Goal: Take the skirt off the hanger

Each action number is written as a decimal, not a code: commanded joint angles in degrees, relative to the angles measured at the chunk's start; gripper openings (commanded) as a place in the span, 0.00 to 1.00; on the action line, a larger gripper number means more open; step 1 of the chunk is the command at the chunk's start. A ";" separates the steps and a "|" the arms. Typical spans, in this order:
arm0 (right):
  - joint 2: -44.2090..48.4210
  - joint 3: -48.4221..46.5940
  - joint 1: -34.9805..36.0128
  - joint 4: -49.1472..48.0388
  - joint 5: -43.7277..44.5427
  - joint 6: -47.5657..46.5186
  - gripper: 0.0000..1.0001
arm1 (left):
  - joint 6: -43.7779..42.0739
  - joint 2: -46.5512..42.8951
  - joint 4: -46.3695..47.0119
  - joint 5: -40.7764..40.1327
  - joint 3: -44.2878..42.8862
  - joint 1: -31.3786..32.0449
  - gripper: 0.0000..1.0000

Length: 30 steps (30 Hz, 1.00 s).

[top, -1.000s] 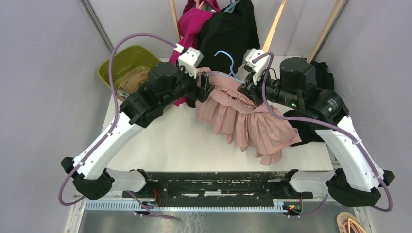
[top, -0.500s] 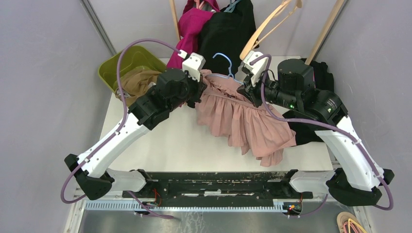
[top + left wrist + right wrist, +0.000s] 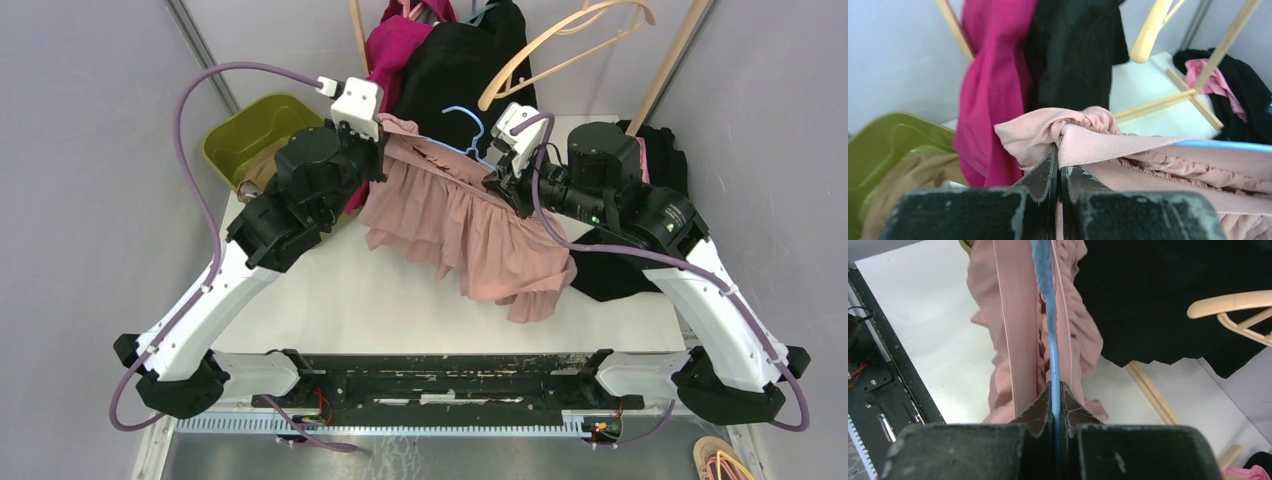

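The left gripper (image 3: 1058,150) pinches the waistband of the pink skirt (image 3: 470,225), which stretches from it across to the right gripper (image 3: 1054,387), closed on the thin blue hanger (image 3: 1048,300) that seems to run inside the waistband, the hem hanging below both toward the table (image 3: 330,300).

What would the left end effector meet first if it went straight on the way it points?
The left end effector grips the pink skirt; beyond that, most likely the hanging black garment, with the magenta garment close beside; depth is unclear.
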State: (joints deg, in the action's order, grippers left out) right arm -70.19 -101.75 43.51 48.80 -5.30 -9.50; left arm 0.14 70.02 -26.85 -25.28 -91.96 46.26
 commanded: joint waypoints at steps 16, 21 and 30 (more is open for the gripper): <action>8.01 0.60 0.18 13.05 8.09 -4.29 0.01 | -10.71 8.06 6.35 -0.93 -3.19 -19.53 0.03; 9.68 1.09 0.19 17.25 9.34 -4.65 0.01 | -10.77 9.96 6.37 -0.34 -5.54 -21.35 0.03; 11.89 0.97 0.18 25.58 10.71 -5.71 0.01 | -11.35 12.00 6.23 1.00 -6.89 -25.17 0.03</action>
State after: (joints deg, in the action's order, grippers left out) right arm -65.23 -98.54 43.90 58.78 1.10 -14.26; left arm -6.24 81.12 -25.19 -8.36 -95.70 29.85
